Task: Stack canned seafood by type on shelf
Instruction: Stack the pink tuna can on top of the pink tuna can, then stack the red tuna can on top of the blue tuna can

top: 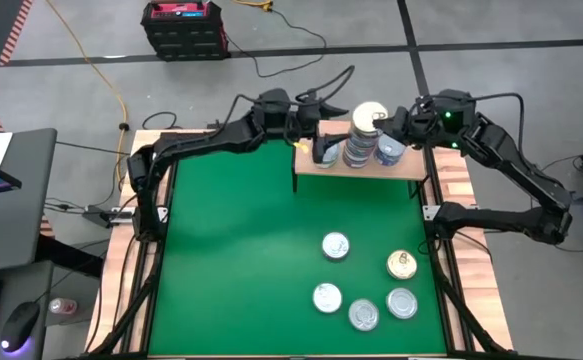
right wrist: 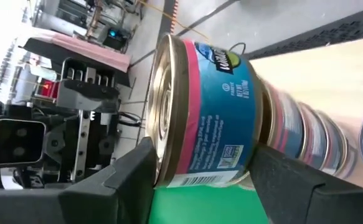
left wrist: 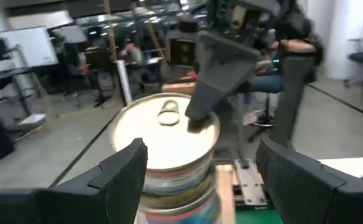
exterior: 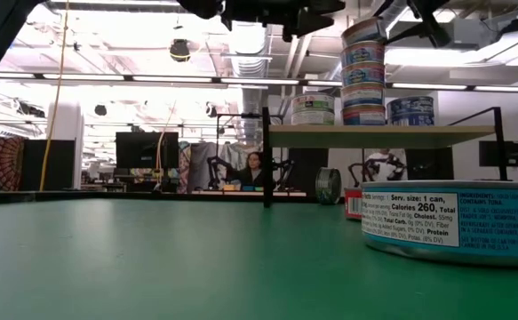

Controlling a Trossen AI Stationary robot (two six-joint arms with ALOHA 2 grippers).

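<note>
1. Your right pincer (top: 389,122) sits at the top of the tall stack (exterior: 363,71) on the shelf (top: 371,165), its fingers spread on either side of the gold-lidded top tin (right wrist: 200,112); you cannot tell whether they touch it.
2. Your left pincer (top: 316,115) hovers open just beside that stack, holding nothing.
3. Five loose tins (top: 335,246) lie on the green counter (top: 241,260).

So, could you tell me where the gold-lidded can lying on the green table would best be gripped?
The gold-lidded can lies flat, lid up, standing apart from the silver-lidded cans near it. Probably best to come straight down from above and close the fingers across its low round side wall, on opposite sides, clear of the pull tab.
</note>
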